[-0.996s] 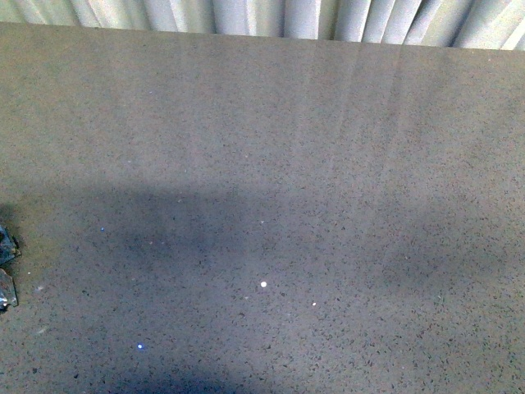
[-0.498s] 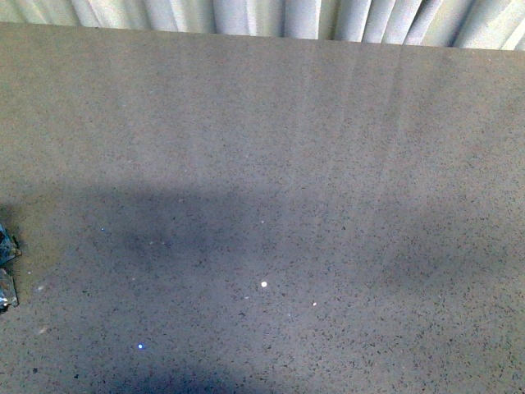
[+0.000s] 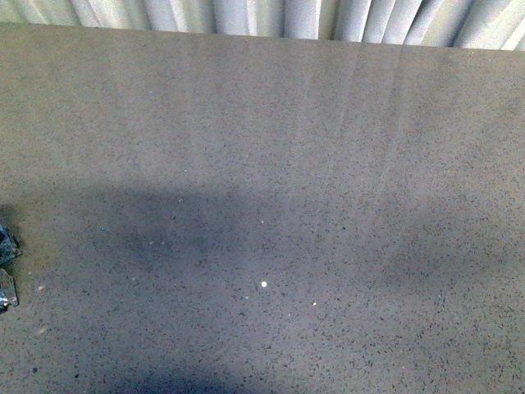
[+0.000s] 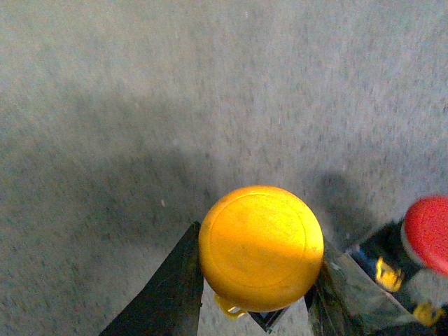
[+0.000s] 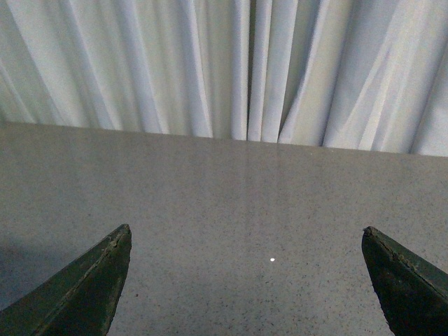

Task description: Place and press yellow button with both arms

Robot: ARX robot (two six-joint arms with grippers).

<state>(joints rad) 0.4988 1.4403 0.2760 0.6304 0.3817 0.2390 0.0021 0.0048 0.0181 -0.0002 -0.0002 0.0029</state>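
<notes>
Mostly, showed table [image 3: 328, 148]: grey, speckled, bare across the front view save a shiny scrap [image 3: 6, 275] at its left edge, too cropped to name. Ended at a pale curtain [image 5: 210, 63] on the far side. Found neither arm in the front view, so read the grippers from the wrist cameras only. Held the right gripper [image 5: 245, 234] above the table and spread wide, nothing between its dark fingers [image 5: 91, 280], aimed toward the curtain; judged it as parked out of the way, left free for the press. Had the left gripper [image 4: 257, 287] pinching the yellow button [image 4: 260, 246], one finger on each side just under the cap, cap facing the camera; judged that grip as chosen to hold it upright for setting down and to leave the top clear. Could not tell whether its base touched the table, being hidden under the cap. Noted a red button [image 4: 428, 231] just beside the left gripper, apart from the yellow one. Judged the placing unfinished and the pressing not yet begun.
</notes>
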